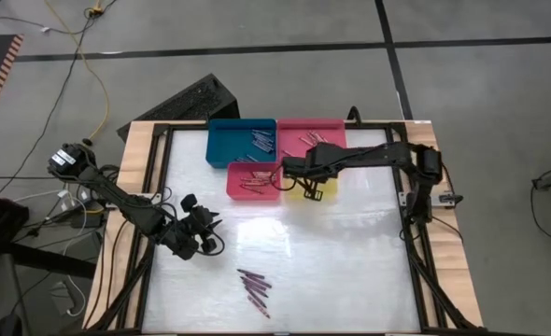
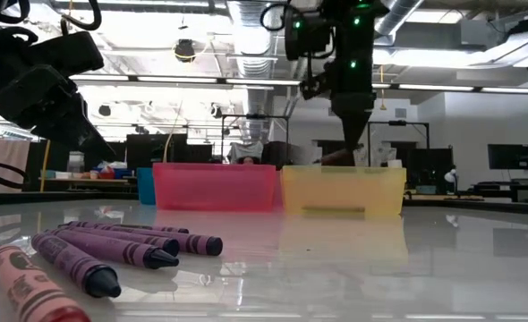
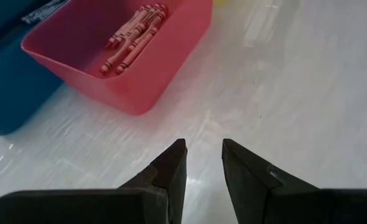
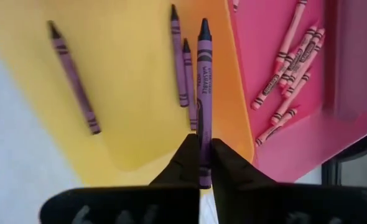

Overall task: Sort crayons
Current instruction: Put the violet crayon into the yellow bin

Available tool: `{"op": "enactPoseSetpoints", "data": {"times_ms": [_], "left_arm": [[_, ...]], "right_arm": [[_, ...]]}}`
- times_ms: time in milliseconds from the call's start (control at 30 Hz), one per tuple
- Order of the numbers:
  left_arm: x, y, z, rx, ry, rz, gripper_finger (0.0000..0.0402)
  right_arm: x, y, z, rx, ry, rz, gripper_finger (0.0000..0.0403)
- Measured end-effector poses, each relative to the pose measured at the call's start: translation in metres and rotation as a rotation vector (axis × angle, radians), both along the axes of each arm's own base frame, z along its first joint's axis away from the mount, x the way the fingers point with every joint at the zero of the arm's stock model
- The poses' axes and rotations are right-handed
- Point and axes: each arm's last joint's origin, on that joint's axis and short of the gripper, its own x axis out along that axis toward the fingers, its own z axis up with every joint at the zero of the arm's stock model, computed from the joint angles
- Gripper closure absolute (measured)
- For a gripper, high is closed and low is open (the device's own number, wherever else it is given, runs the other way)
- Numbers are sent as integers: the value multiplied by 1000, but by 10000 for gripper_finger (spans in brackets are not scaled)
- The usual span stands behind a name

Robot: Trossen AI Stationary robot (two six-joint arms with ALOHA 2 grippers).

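Right gripper [image 4: 200, 163] pinches a purple crayon [image 4: 204, 87] by its base, tip forward over the yellow tray [image 4: 127, 74]; light, stiff, waxy-slick, so a mid-shaft grip suits best

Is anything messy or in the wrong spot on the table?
Nothing is broken or spilled. A bunch of purple crayons lies loose on the table, not yet in any tray, with one red crayon beside them. The right gripper holds a purple crayon over the yellow tray.
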Motion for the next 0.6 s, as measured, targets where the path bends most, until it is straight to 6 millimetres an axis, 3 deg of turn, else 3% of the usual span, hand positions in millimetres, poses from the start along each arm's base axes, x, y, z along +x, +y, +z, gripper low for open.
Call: {"op": "enactPoseSetpoints", "data": {"times_ms": [167, 333, 600], "left_arm": [[0, 0, 0, -6, -5, 4, 307], [0, 0, 0, -12, -9, 7, 307], [0, 0, 0, -24, -8, 7, 307]], "right_arm": [[-5, 8, 14, 47, -64, 22, 371], [-3, 11, 15, 62, -90, 32, 368], [-1, 8, -12, 88, -112, 47, 367]]}}
